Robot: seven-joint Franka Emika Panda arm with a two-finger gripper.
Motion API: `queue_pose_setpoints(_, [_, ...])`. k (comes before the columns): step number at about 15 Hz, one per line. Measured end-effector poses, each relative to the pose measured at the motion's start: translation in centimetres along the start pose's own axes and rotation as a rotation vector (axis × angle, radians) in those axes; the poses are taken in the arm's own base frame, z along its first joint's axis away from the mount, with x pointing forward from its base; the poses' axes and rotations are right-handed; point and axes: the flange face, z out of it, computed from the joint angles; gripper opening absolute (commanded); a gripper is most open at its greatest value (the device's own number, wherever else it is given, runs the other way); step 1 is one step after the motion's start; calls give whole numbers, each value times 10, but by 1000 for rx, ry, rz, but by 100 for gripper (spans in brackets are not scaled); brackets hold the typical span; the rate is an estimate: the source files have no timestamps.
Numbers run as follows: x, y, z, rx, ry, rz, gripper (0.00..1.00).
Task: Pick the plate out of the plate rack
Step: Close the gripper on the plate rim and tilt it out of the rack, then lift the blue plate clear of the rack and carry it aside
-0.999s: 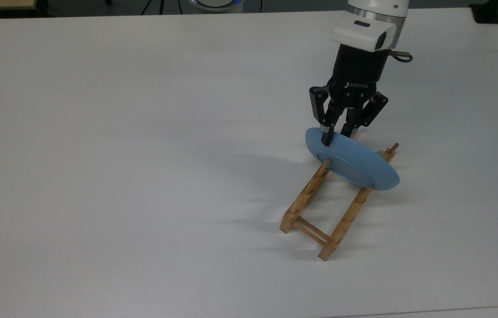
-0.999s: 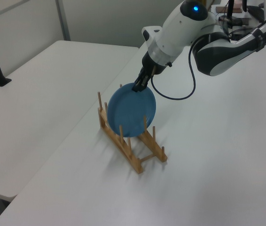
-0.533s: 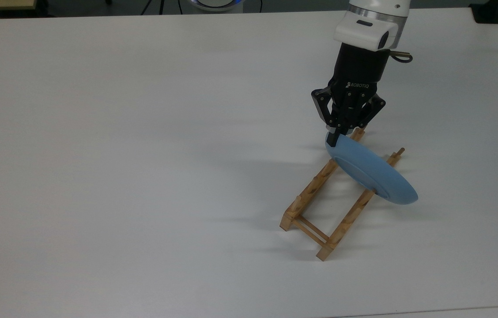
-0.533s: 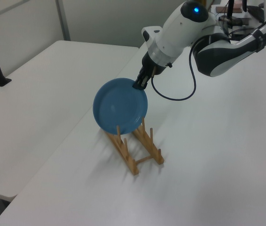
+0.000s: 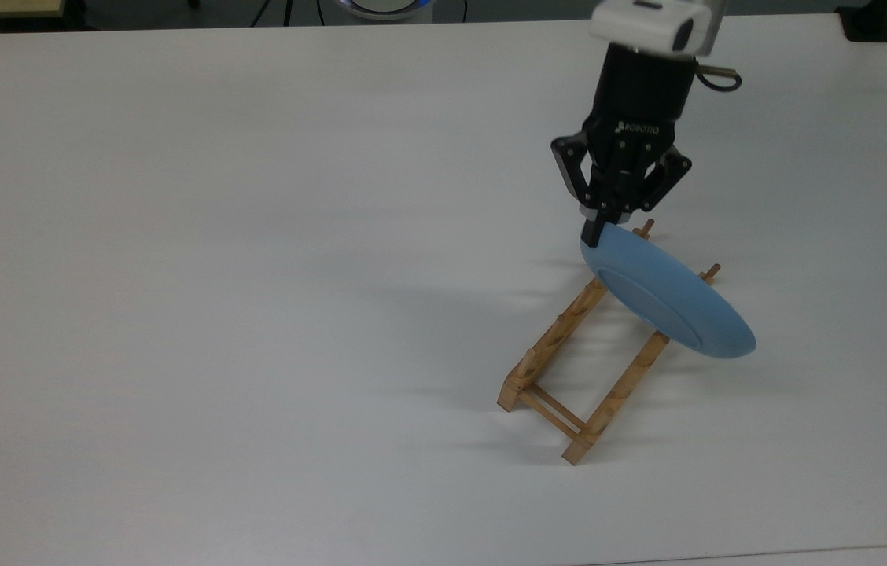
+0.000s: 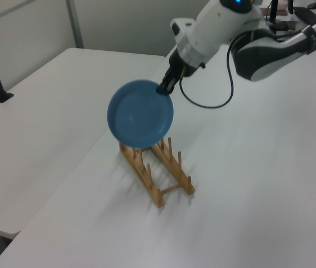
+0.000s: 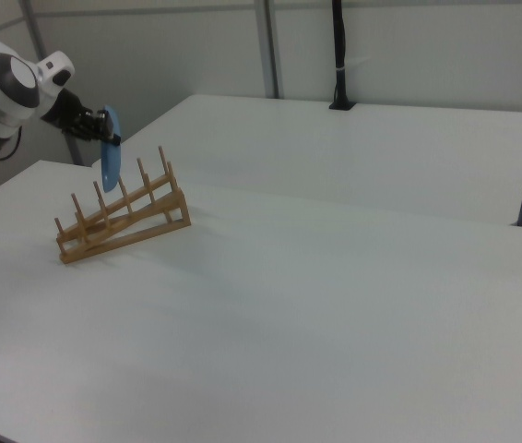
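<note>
The pincer (image 5: 599, 229) is clamped on the rim of the plate (image 5: 668, 299), gripping it at the edge nearest the arm. The plate hangs from this grip, tilted, with its underside and foot ring facing the top view's camera. In the left view the plate (image 6: 140, 113) shows its concave face and sits above the plate rack (image 6: 157, 171), with its lowest edge at about the level of the peg tips; whether it touches them cannot be told. In the right view the plate (image 7: 110, 159) appears edge-on, held above the pegs near the middle of the rack.

The plate rack (image 5: 579, 367) stands on the white surface (image 5: 255, 275). Its two notched rails run parallel, joined by thin cross dowels at the end farthest from the pincer. In the top view the plate covers the rack's far end, and two peg tips show just beyond the plate's rim.

A black cable (image 6: 205, 100) loops from the arm's wrist beside the pincer (image 6: 163, 87).
</note>
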Motion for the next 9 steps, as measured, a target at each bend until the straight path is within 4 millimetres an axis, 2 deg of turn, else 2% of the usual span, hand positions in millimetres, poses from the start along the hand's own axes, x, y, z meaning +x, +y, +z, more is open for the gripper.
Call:
queue_pose_setpoints(3, [11,27,-15,10,6,73,0])
queue_pose_setpoints(5, [17,53,-23,24,-1,147,0])
queue_pose_setpoints(9, [22,123,-33,47,-86,340,0])
